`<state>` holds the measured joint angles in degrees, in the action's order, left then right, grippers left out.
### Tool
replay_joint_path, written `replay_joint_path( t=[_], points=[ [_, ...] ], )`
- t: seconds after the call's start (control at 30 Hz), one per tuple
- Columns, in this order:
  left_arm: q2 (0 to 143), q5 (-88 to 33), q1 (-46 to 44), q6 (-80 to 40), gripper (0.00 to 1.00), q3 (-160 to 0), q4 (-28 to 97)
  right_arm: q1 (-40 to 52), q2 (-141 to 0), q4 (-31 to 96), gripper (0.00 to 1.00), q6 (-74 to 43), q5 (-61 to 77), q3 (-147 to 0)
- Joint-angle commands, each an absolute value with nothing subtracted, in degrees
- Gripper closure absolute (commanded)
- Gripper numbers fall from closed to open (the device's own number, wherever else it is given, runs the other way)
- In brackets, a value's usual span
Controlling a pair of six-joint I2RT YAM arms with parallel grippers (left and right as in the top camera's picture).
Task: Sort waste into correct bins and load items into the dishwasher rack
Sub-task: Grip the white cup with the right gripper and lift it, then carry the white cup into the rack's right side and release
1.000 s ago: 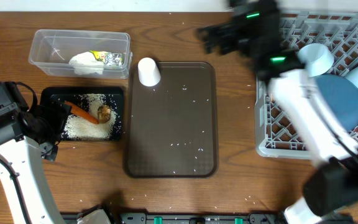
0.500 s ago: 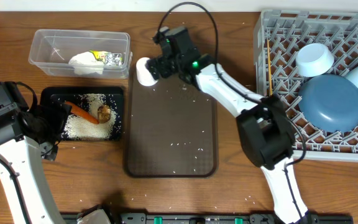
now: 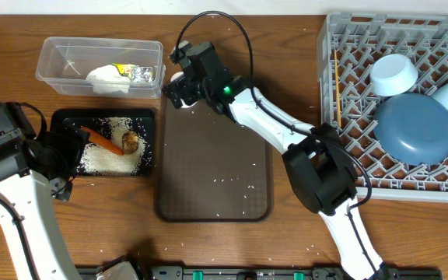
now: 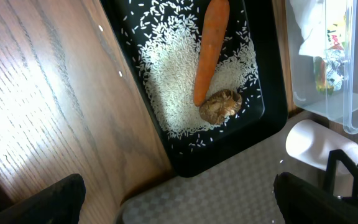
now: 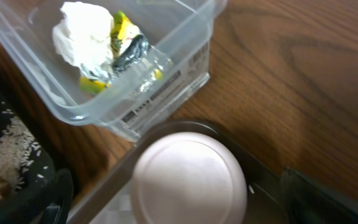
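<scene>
White cup point(image 5: 188, 180): stands mouth down, base up, on the far-left corner of the brown serving tray point(image 3: 216, 155), just beside the clear tub point(image 3: 53, 58); its long axis is vertical.
Right pincer point(image 3: 179, 89): fingers apart, one on each side of the cup, nothing clamped. In the wrist view the cup sits centred between them, with a gap showing on both sides.
Key relation: the cup lies straight below and between the right fingers, so closing should need no sideways correction, only enough descent to reach the wall below the base.
Left pincer point(image 4: 179, 208): fingers apart and empty, near the worktop's left edge beside the black tray point(image 3: 61, 118); it is clearly the farther one from the cup.
Waste: carrot point(image 4: 210, 50), rice and the brown lump lie in the black tray; tissue and foil wrapper lie in the tub.
Dishwasher rack point(image 3: 348, 47): at the far-right corner, well apart from the cup, which looks like the last piece to load.
</scene>
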<state>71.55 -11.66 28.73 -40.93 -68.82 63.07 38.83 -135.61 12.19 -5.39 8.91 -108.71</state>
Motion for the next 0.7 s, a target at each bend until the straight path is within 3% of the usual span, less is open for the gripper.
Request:
replay_joint_path(
  t=[0.0,0.17,0.4,0.67],
  points=[
    [71.16,-11.29,28.97,-41.45,0.02,-68.79,63.40,39.07,-138.08,12.36,0.01,-4.62,8.32,-109.91],
    [71.16,-11.29,28.97,-41.45,0.02,-68.79,63.40,39.07,-139.85,11.73,0.03,-5.63,8.36,-109.91],
    [71.16,-11.31,28.97,-41.45,0.02,-68.79,63.40,39.13,-139.85,9.15,0.37,-5.78,8.36,-109.91],
    [71.16,-11.31,28.97,-41.45,0.02,-68.79,63.40,37.36,-138.37,9.52,0.45,-9.30,8.36,-110.45]
  ],
)
